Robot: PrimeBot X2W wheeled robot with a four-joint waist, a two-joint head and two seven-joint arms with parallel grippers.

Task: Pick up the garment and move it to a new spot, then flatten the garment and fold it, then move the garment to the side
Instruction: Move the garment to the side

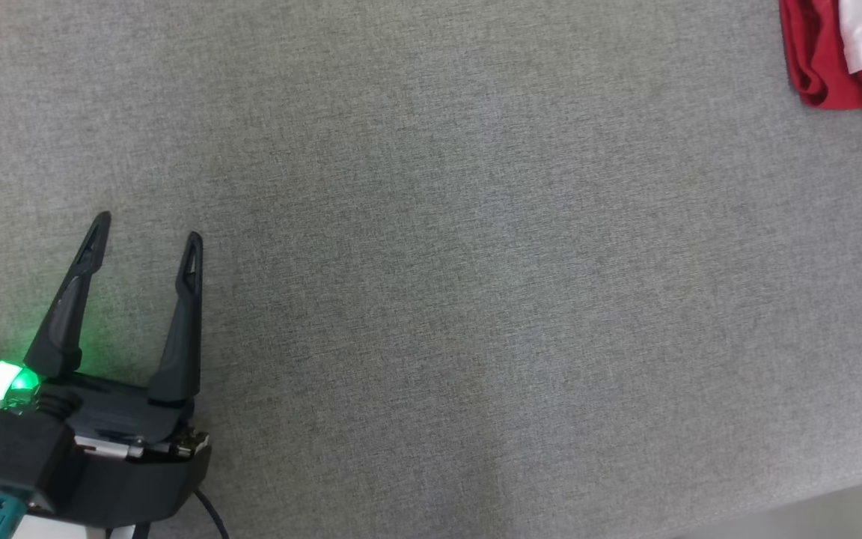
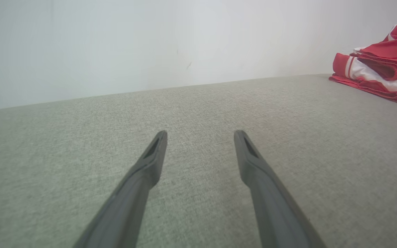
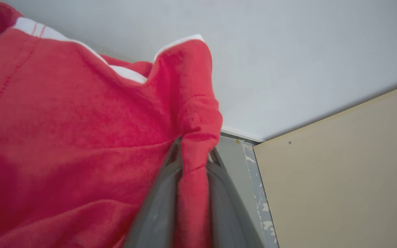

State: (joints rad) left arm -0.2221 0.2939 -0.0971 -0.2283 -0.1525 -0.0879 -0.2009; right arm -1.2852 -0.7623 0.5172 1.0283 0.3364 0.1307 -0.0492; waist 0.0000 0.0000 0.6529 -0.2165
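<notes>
Grey woven-fabric worktop (image 1: 476, 299) bears the red-and-white cloth garment (image 1: 820, 60) at its far right corner. There the right hand (image 3: 195, 148) pinches one narrow fold between near-closed fingers, while the left hand (image 1: 148, 227) gapes wide, empty. So thin a pinch could slip, or pulling might drag the folds apart.

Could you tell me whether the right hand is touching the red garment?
Touching. The right wrist view shows a fold of the red garment pinched between the two fingers of the right hand, cloth pressed against both.
</notes>
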